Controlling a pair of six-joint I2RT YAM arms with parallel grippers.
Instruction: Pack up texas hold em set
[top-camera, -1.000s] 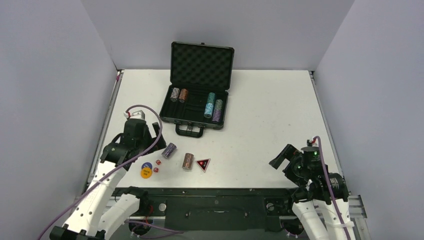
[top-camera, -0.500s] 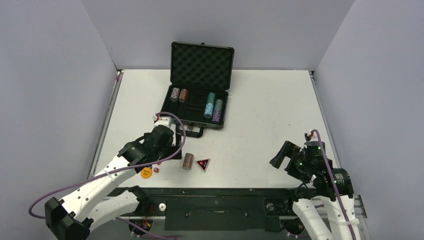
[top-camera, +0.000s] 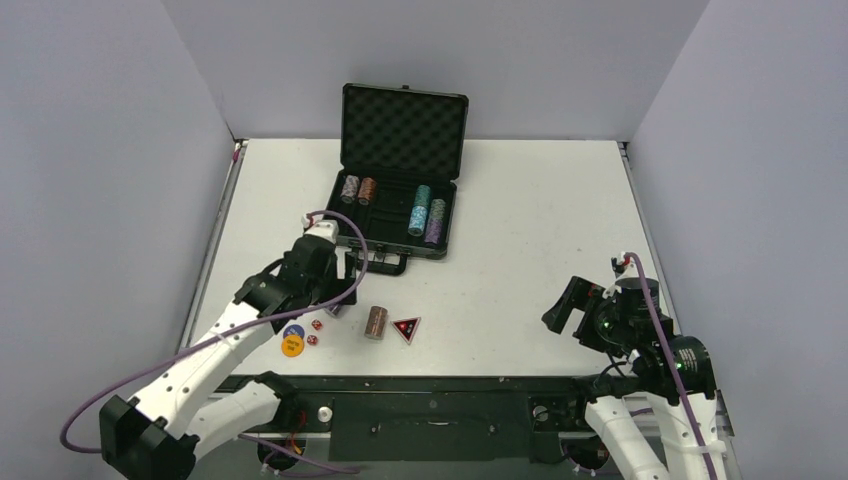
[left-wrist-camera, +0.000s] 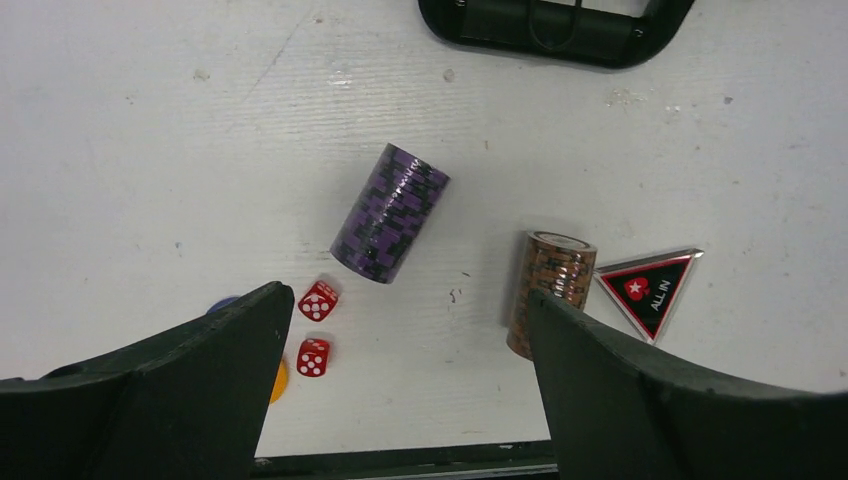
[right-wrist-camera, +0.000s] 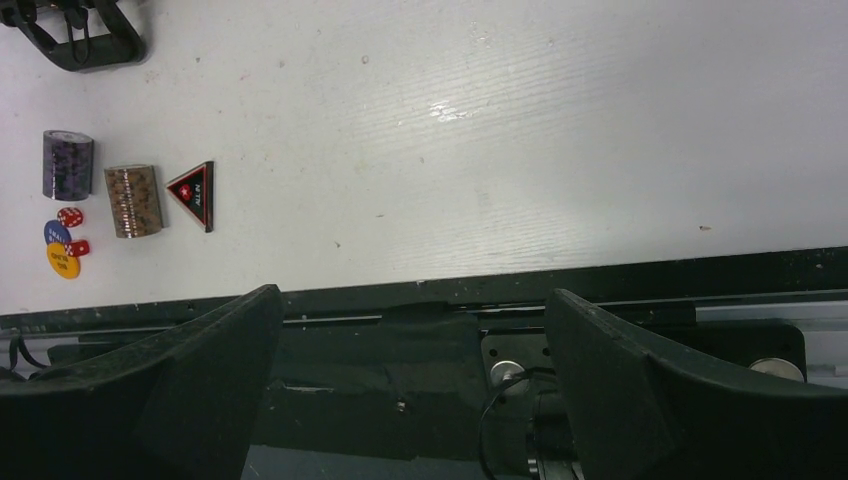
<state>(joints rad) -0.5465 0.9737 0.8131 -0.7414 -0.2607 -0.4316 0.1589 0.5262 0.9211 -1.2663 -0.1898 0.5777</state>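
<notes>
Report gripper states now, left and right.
Left gripper: open, empty, above the purple chip stack.
Right gripper: open, empty.

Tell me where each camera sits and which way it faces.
Top external: above, behind the bases, looking down on the table and open briefcase; left arm and right arm show.
Left wrist: on the left arm, looking down at the purple chip stack; open left tool frames it.
Right wrist: on the right arm, facing the table's near edge; open right tool shows.
Shared: all show that stack, the brown chip stack and ALL IN triangle.
</notes>
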